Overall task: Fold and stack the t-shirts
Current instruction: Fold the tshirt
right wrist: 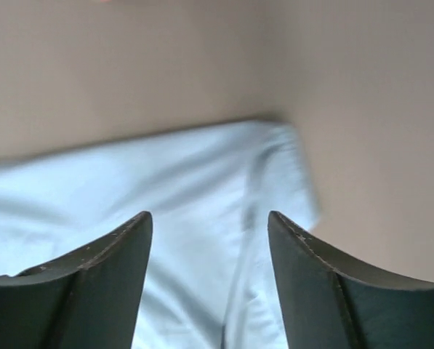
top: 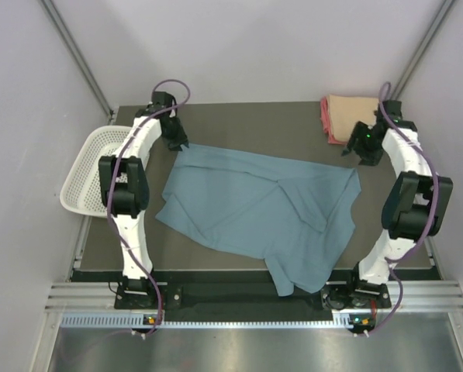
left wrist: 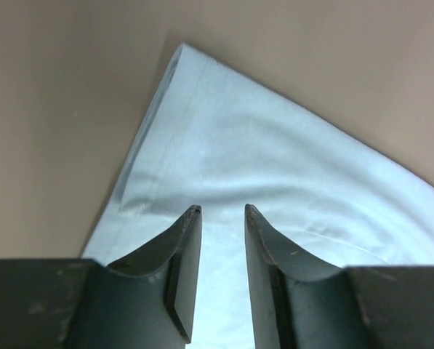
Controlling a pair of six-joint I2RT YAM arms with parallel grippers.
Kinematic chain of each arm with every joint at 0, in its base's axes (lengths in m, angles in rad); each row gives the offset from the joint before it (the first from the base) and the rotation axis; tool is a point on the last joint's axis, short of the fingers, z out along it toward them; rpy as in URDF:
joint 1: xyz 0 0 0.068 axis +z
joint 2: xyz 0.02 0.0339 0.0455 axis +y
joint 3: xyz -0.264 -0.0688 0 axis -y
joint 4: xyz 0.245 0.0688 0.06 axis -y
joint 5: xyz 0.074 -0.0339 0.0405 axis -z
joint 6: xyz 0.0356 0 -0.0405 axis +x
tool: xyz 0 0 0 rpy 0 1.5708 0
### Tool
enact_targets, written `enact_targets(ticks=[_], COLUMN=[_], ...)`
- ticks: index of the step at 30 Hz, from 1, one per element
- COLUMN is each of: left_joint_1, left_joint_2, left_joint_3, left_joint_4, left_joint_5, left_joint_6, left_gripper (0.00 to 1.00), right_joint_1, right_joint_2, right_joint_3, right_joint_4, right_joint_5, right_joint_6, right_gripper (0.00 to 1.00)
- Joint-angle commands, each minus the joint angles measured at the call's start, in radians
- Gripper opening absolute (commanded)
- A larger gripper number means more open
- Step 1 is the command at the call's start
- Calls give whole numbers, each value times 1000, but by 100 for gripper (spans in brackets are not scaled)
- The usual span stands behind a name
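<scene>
A large dusty blue-grey t-shirt (top: 254, 209) lies spread and creased on the dark table (top: 254, 124), with one end hanging over the near edge. My left gripper (top: 181, 146) hovers over its far left corner; in the left wrist view the left gripper (left wrist: 222, 209) stands open above the cloth (left wrist: 275, 160), holding nothing. My right gripper (top: 354, 151) is at the shirt's far right corner; in the right wrist view the right gripper (right wrist: 209, 216) is wide open over the shirt's hem (right wrist: 166, 174). A folded peach/tan shirt (top: 351, 112) rests on a pink-red one (top: 329, 128) at the back right.
A white mesh basket (top: 91, 167) sits on the table's left edge beside the left arm. Grey walls close in the back and both sides. The folded stack lies just behind the right gripper.
</scene>
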Motion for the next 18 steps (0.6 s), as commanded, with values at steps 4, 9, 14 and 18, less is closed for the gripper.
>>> enact_targets(ticks=[4, 9, 14, 18], left_joint_1=[0, 0, 0, 0], left_joint_2=[-103, -218, -385, -540], left_joint_3=[-91, -218, -425, -612], left_joint_4=[-26, -87, -98, -110], left_joint_5=[62, -5, -60, -60], left_joint_6=[-71, -33, -25, -68], left_gripper=[35, 36, 36, 35], right_joint_1=[245, 437, 587, 754], right_joint_2=[-142, -231, -375, -472], right_joint_3=[-46, -186, -420, -543], right_joint_4=[-76, -70, -61, -82], right_joint_5=[-70, -192, -327, -302], right_joint_6=[-97, -143, -187, -224], right_gripper=[70, 71, 69, 65])
